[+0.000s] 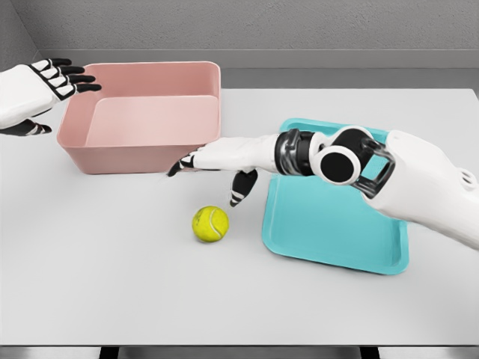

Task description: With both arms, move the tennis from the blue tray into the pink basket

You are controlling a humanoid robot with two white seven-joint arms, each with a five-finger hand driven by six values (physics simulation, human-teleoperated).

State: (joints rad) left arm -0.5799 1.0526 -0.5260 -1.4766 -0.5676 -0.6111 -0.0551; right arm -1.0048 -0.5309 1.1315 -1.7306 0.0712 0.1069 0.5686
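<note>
A yellow-green tennis ball point(210, 224) lies on the white table between the pink basket point(142, 153) and the blue tray point(337, 224), outside both. My right hand point(213, 170) reaches leftward from over the tray, palm down, fingers spread and holding nothing, just above and behind the ball without touching it. My left hand point(52, 93) hovers open at the basket's far left corner, fingers extended toward the basket. The basket's inside looks bare.
The white table point(112, 284) stretches wide in front of the ball. The basket stands at the back left, the tray at the right. A grey wall runs behind the table's far edge.
</note>
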